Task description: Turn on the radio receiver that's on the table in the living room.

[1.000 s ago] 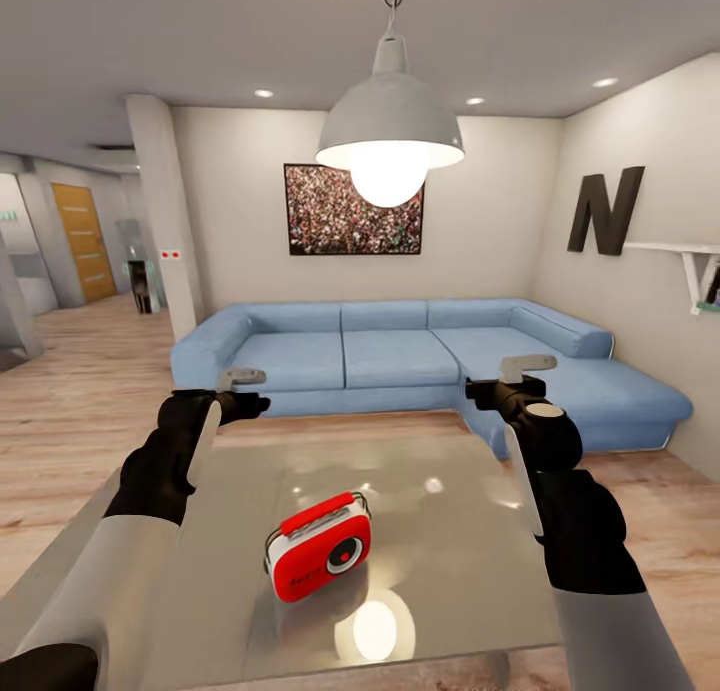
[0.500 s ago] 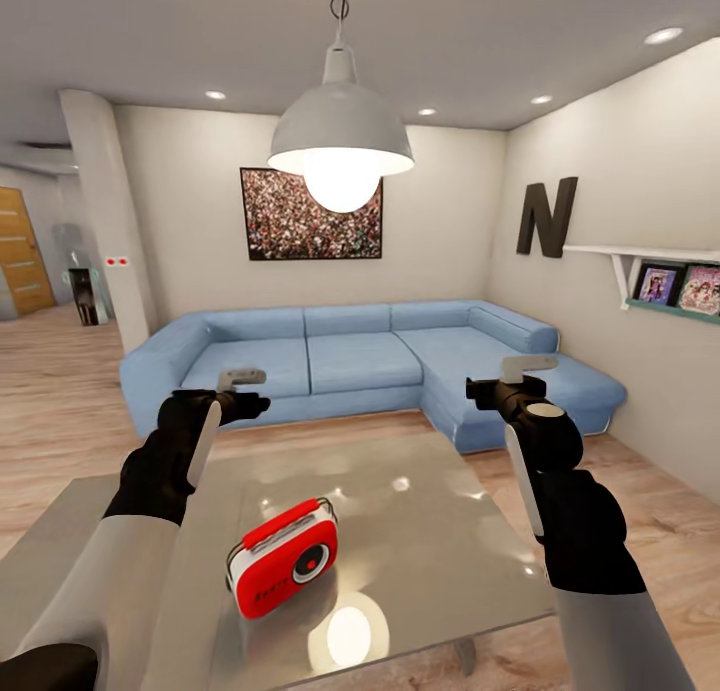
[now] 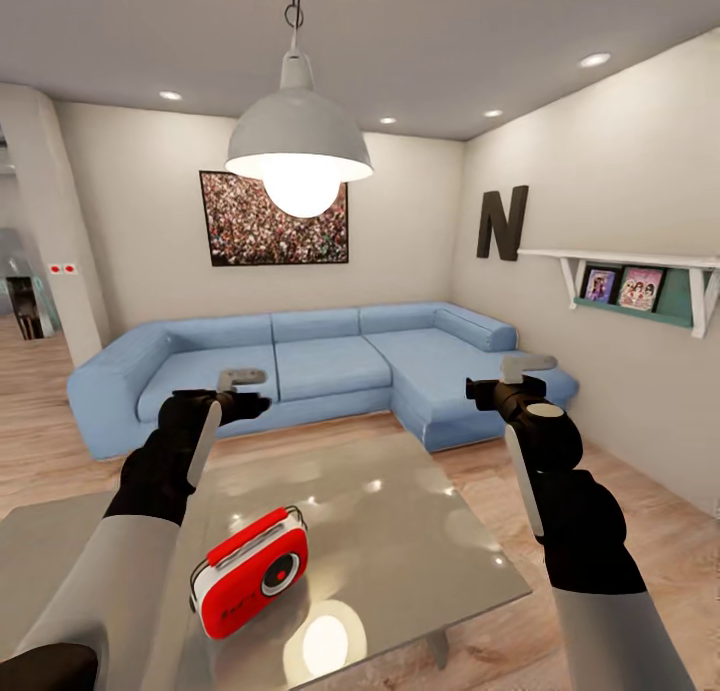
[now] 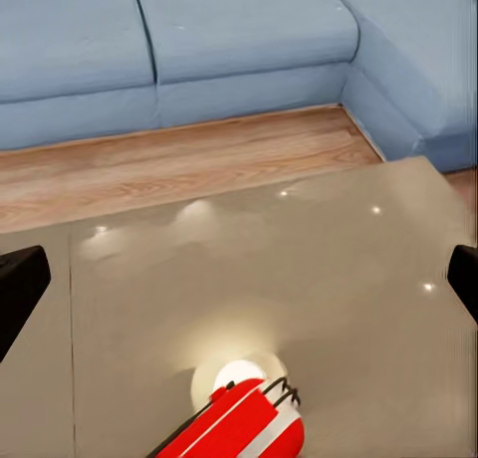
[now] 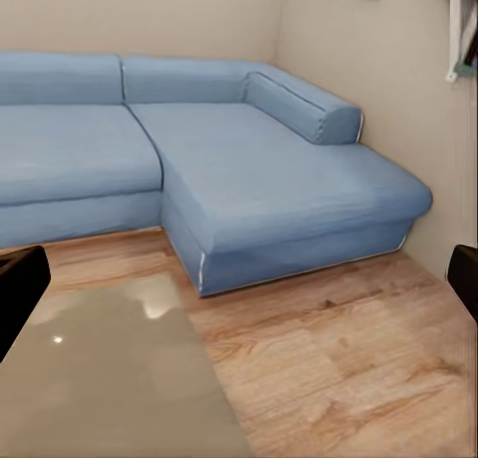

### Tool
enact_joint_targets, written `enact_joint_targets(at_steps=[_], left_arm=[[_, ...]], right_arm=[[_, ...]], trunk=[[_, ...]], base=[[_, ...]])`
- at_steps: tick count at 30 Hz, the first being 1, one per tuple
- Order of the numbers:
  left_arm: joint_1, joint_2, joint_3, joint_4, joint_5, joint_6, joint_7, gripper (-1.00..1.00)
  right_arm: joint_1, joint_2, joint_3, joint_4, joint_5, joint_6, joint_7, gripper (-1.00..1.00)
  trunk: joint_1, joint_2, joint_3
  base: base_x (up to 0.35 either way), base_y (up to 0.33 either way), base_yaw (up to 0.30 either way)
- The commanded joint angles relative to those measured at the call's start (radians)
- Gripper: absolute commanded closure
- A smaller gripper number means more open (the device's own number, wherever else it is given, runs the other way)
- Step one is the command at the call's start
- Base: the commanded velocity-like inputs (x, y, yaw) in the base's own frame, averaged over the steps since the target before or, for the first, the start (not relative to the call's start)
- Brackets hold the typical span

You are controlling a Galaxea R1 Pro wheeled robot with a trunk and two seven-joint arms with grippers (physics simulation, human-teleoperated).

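The radio receiver [image 3: 250,572] stands on the table [image 3: 400,531], near left; the left gripper [image 3: 243,391] and right gripper [image 3: 515,379] hover above, fingers apart; the sofa [image 3: 330,356] lies beyond.

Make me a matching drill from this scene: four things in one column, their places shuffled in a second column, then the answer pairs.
Things:
1. radio receiver
2. pendant lamp
3. letter N
4. crowd picture

Places:
A. on the wall behind the sofa
B. hanging from the ceiling
C. on the table
D. on the side wall left of the shelf

Pairs: 1-C, 2-B, 3-D, 4-A
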Motion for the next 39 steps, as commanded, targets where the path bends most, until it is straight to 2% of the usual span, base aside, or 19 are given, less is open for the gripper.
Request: enact_joint_targets(at_steps=[1, 10, 39], left_arm=[[0.000, 0.000, 0.000, 0.000, 0.000, 0.000, 0.000, -1.00], [0.000, 0.000, 0.000, 0.000, 0.000, 0.000, 0.000, -1.00], [0.000, 0.000, -0.001, 0.001, 0.000, 0.000, 0.000, -1.00]], right_arm=[[0.000, 0.000, 0.000, 0.000, 0.000, 0.000, 0.000, -1.00], [0.000, 0.000, 0.000, 0.001, 0.000, 0.000, -0.001, -1.00], [0.002, 0.000, 0.000, 0.004, -0.001, 0.000, -0.005, -1.00]], trunk=[[0.000, 0.000, 0.001], [0.000, 0.000, 0.007], [0.000, 0.000, 0.007]], base=[[0.000, 0.000, -0.177], [0.000, 0.000, -0.120], [0.000, 0.000, -0.001]])
